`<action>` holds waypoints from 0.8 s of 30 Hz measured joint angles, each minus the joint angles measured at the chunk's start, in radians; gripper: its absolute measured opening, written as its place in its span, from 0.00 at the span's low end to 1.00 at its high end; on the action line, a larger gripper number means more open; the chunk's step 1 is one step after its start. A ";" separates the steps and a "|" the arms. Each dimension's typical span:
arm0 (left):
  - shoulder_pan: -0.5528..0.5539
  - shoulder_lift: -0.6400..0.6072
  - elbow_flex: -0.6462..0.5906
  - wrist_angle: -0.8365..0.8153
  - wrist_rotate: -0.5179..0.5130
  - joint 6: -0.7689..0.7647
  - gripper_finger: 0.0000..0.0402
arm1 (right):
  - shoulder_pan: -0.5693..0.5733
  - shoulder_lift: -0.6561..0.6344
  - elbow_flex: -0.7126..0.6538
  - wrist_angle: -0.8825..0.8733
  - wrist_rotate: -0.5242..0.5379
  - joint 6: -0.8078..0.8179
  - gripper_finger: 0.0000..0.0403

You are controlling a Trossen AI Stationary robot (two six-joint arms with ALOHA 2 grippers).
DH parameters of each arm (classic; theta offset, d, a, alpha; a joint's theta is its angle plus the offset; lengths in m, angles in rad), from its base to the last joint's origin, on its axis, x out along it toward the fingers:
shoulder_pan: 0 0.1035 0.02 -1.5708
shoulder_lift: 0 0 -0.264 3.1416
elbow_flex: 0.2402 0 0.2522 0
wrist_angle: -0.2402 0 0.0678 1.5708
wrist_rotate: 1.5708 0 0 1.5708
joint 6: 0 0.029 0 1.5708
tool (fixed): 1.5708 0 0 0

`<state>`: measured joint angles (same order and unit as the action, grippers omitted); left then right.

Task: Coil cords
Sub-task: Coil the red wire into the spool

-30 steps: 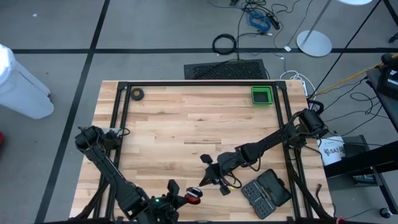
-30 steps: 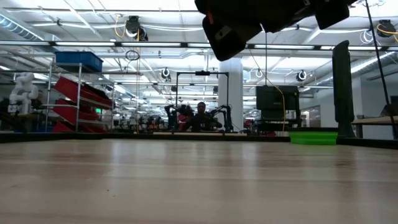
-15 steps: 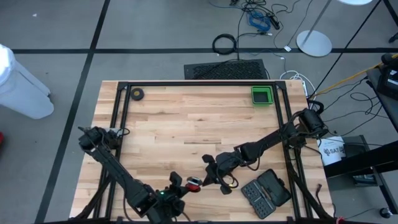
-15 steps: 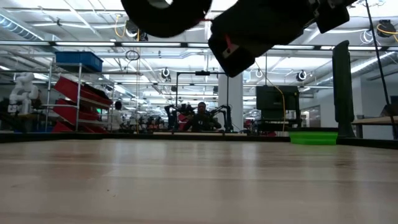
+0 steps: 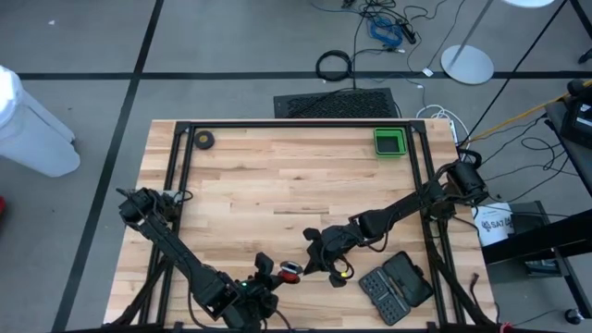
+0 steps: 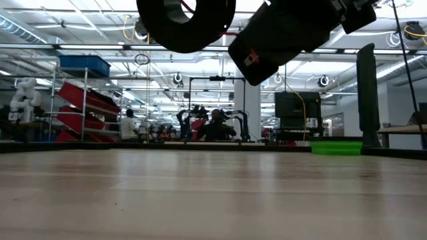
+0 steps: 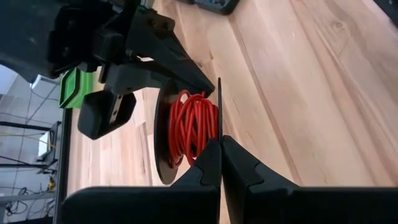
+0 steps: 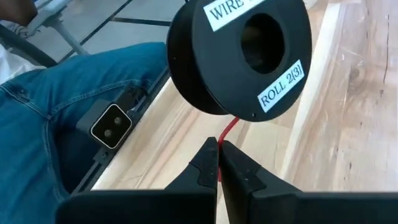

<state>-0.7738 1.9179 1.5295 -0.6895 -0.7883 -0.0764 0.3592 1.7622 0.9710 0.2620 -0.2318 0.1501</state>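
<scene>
The small black reel (image 5: 289, 269) hangs above the table near its front edge, with the red cord (image 7: 189, 134) wound on its core. It also shows in the right wrist view, where the reel (image 8: 239, 50) carries white labels, and at the top of the low view as the reel (image 6: 187, 23). My left gripper (image 7: 220, 140) is shut on the reel. My right gripper (image 8: 219, 144) sits just to the reel's right and is shut on the cord's free stretch (image 8: 227, 130). My left gripper pinches the rim of one thin flange (image 7: 219, 118) of the reel between its two fingers, edge-on. It comes slanting down from the table's near left. The reel is lifted clear of the table, its axis about level. My right gripper pinches the single red strand (image 8: 221, 148) between its fingertips, a short way out from the reel's rim. The fingers come from the table's right, slanting down. The short stretch runs nearly straight from the fingers up into the reel.
A black bit case (image 5: 398, 285) lies at the near right. A green tray (image 5: 389, 141) stands at the far right and a small black roll (image 5: 203, 140) at the far left. A person in jeans (image 8: 50, 112) is beside the front edge.
My left gripper has carried the reel away from the near edge toward my right gripper and a little down, so the reel has come into the top of the low view. My right gripper has stayed in place and tipped its wrist slightly.
</scene>
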 joint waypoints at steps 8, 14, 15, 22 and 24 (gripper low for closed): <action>0.020 0.026 0.000 -0.003 0.000 -0.016 0.00 | 0.000 -0.024 -0.001 -0.063 0.017 0.006 0.00; 0.050 0.086 0.000 -0.020 -0.001 0.033 0.00 | 0.002 -0.065 -0.001 -0.156 0.025 0.029 0.00; 0.053 0.090 0.000 -0.022 -0.001 0.032 0.00 | 0.004 -0.073 -0.001 -0.170 0.026 0.035 0.00; 0.062 0.092 0.000 -0.027 -0.013 0.031 0.00 | 0.024 -0.115 0.000 -0.261 0.076 0.056 0.00; 0.066 0.092 0.000 -0.024 -0.013 0.029 0.00 | 0.027 -0.118 0.000 -0.259 0.077 0.058 0.00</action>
<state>-0.7079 2.0094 1.5295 -0.7131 -0.8013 -0.0474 0.3860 1.6440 0.9707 0.0026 -0.1546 0.2078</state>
